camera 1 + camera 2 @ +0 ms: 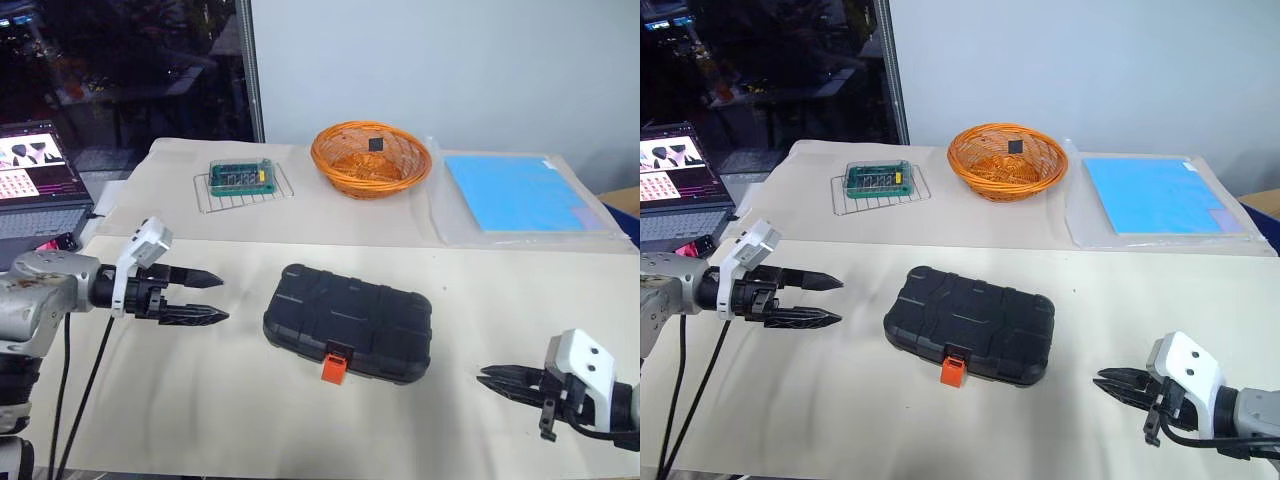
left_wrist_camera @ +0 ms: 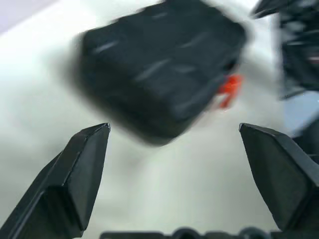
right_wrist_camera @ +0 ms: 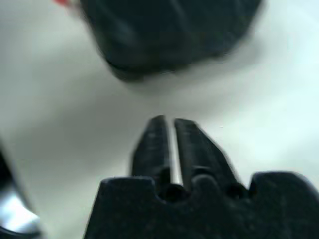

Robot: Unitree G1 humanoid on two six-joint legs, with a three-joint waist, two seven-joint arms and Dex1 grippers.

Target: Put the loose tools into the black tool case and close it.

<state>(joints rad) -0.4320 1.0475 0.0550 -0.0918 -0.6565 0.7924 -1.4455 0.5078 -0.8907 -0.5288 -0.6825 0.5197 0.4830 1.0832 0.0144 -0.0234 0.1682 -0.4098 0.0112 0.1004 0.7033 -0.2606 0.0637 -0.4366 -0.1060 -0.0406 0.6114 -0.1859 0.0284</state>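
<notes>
Two grippers flank the black tool case (image 1: 348,324), which lies closed on the cream table (image 1: 200,400) in the lower middle of the frame, its lid down and its small orange latch (image 1: 335,364) on the near edge. The case sits a little askew, its long side running from centre-left down toward the right. At the left edge of the frame the left arm reaches in roughly level, and the left gripper (image 1: 207,297) points across toward the case, tips tilted slightly down; its two black fingers are spread apart, one above the other, with nothing between them, and they stop short of the case with bare table in the gap. In the left wrist view the same fingers (image 2: 79,169) stand wide to either side, the blurred case beyond them. In the lower right corner the right arm comes in low, and the right gripper (image 1: 495,381) points leftward at the case's near right end, well apart from it; its fingers are nearly closed and empty, as the right wrist view shows them side by side (image 3: 174,149) with a narrow gap between. Toward the top of the frame stand an orange wicker basket (image 1: 370,158), a green board on a wire rack (image 1: 243,180) to its left, and a blue sheet (image 1: 520,193) to its right. A laptop (image 1: 35,180) sits at the left edge.
</notes>
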